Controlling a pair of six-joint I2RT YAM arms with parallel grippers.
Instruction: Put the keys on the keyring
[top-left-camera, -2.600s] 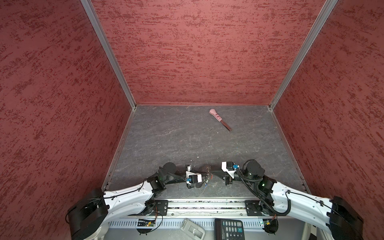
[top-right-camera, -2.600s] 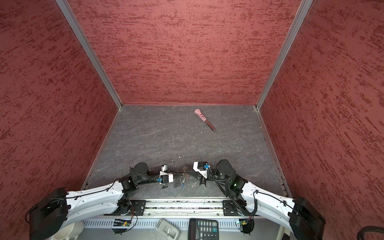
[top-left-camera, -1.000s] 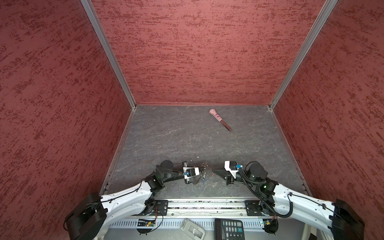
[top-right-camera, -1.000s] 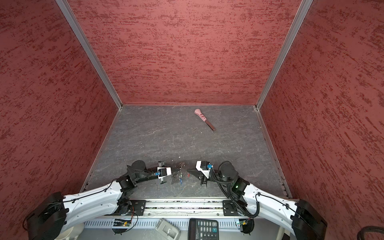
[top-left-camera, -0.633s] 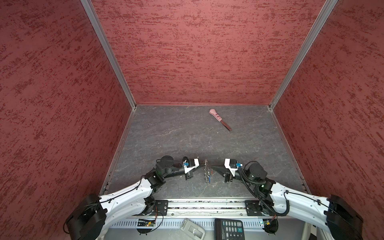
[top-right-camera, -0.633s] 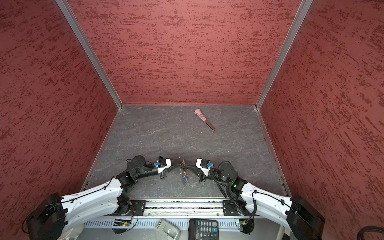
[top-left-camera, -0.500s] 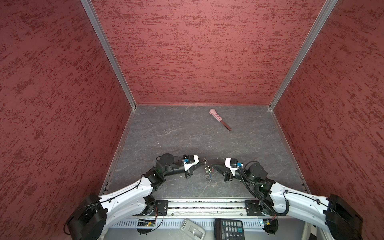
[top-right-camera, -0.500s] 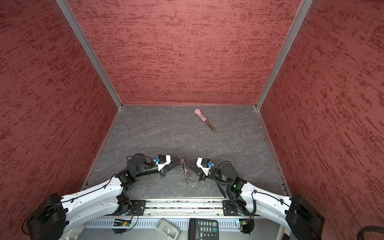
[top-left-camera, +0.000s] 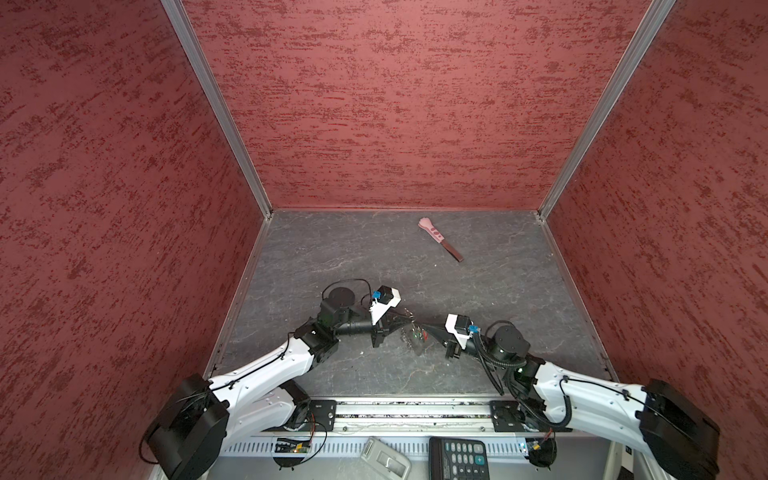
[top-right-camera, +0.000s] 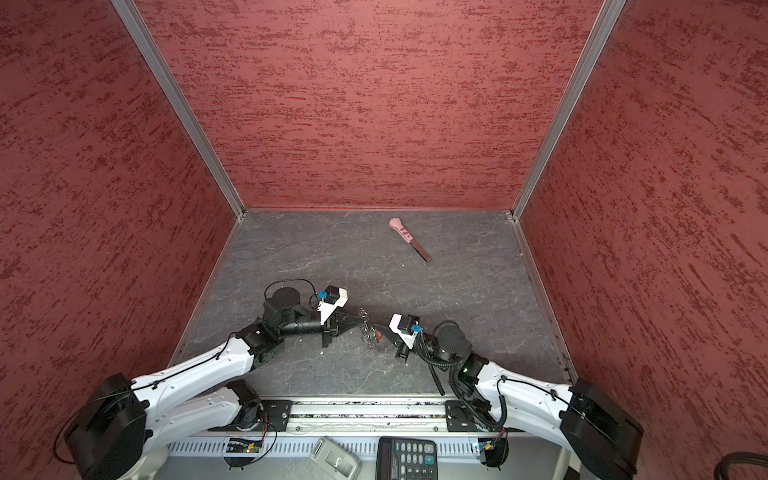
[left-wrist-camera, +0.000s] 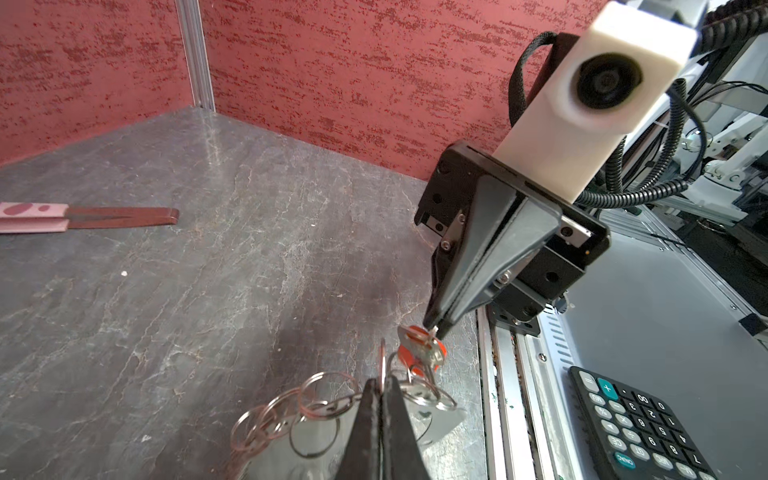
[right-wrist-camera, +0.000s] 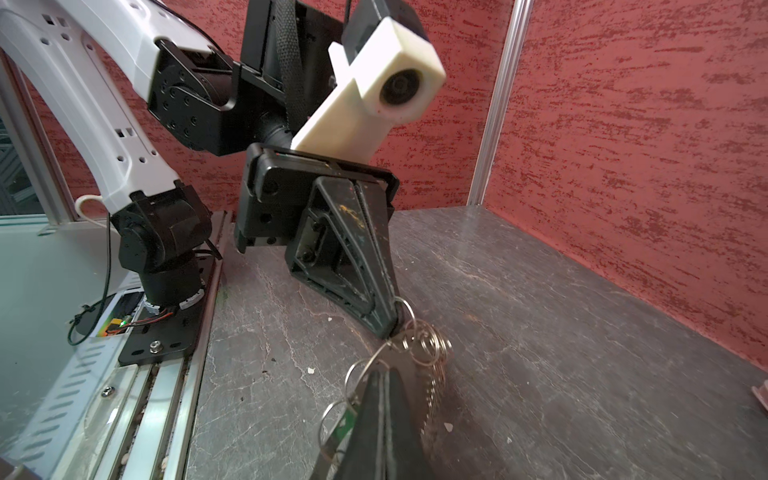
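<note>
The left tool (top-left-camera: 409, 320) and right tool (top-left-camera: 423, 328) each pinch the keyring (top-left-camera: 414, 340) — chain hanging down between them.

We're looking into a robot lab cell: red textured wall panels (top-left-camera: 395, 104) box in a grey stone-look table (top-left-camera: 353, 257) on the left, right and far sides, joined by bare aluminium corner posts (top-left-camera: 216, 108). Along the near edge, a metal rail (top-left-camera: 415, 409) carries a white-and-black left arm (top-left-camera: 266, 370) and right arm (top-left-camera: 582, 384), wiring exposed, with a calculator (top-left-camera: 457, 459) parked on the near ledge.
</note>
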